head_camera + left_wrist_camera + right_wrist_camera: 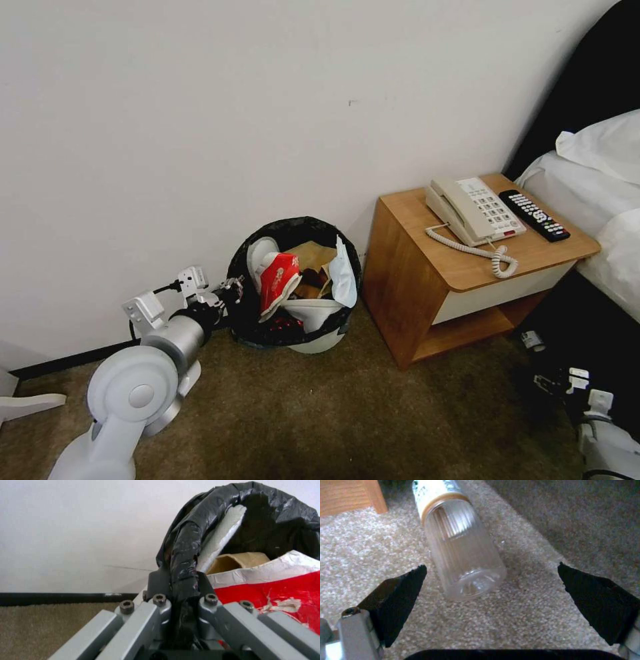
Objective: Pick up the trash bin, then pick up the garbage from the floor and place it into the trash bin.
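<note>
your left gripper point(181, 597) is clamped on the trash bin point(293, 287) rim, right gripper point(491, 590) spread above the clear bottle point(463, 552); next, lower and close.

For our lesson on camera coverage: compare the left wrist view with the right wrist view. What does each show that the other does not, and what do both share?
Left wrist view alone: the left end effector shut on the black-bagged rim of the trash bin, with red packaging inside, before a white wall.

Right wrist view alone: the right end effector open over a clear bottle lying down, near a wooden leg.

Both share: the carpeted floor.
</note>
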